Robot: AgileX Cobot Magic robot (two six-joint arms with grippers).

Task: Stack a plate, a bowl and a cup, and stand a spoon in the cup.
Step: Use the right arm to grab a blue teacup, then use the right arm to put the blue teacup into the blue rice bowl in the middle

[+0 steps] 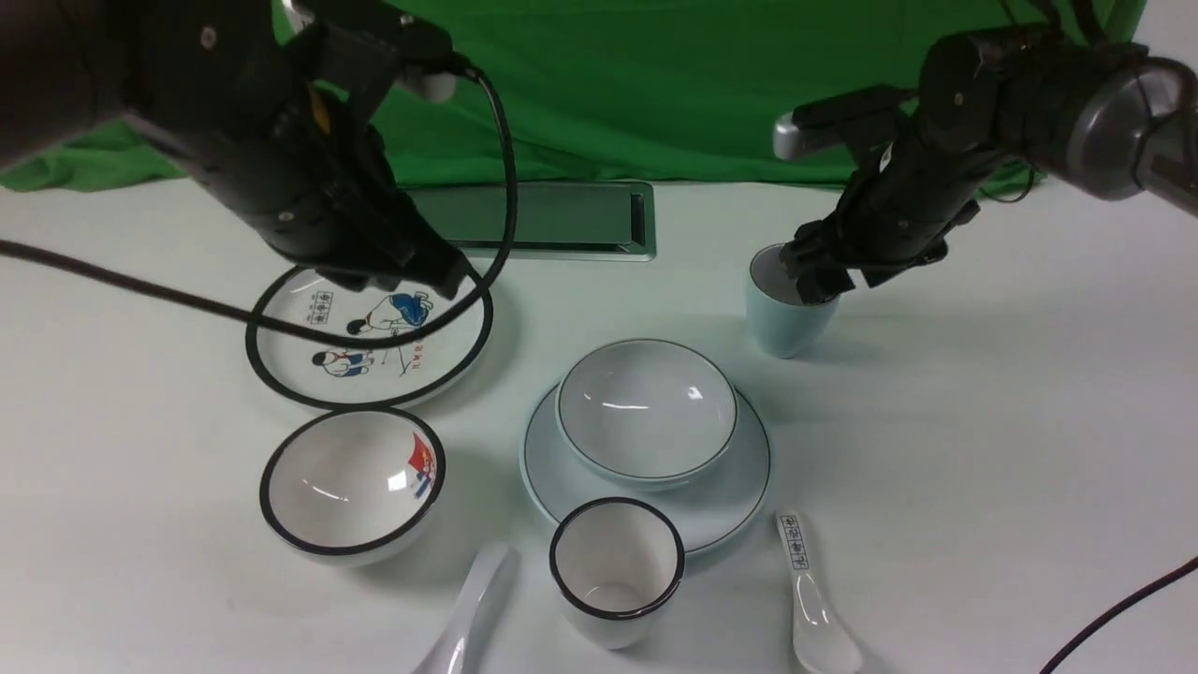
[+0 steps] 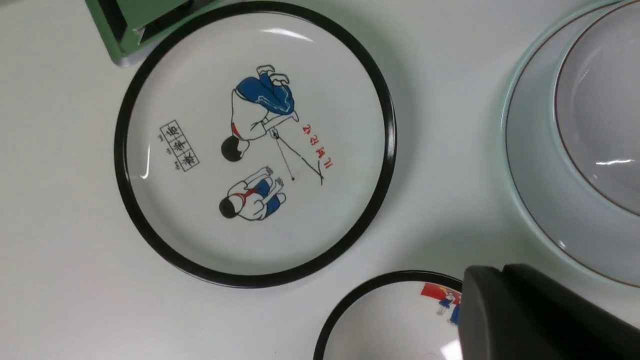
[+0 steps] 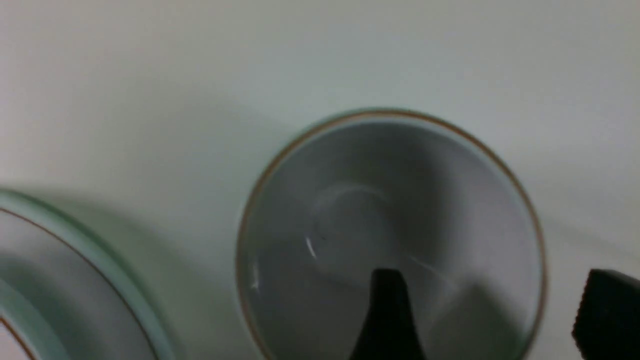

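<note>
The pale blue bowl (image 1: 646, 407) sits in the pale blue plate (image 1: 725, 496) at the table's middle; both also show in the left wrist view, bowl (image 2: 600, 110) and plate (image 2: 530, 165). The pale blue cup (image 1: 781, 328) stands upright on the table, behind and to the right of them. My right gripper (image 1: 819, 281) is open at the cup's rim; in the right wrist view (image 3: 495, 285) one finger (image 3: 387, 300) is inside the cup (image 3: 350, 210) and the other outside. The plain white spoon (image 1: 473, 604) lies at the front. My left gripper (image 1: 412, 271) is shut and empty above the cartoon plate.
A white black-rimmed cartoon plate (image 1: 309, 374) and black-rimmed bowl (image 1: 351, 482) are on the left. A black-rimmed cup (image 1: 616, 571) stands in front of the pale blue plate. A spoon with printed characters (image 1: 810, 599) lies front right. A metal hatch (image 1: 552, 220) is at the back.
</note>
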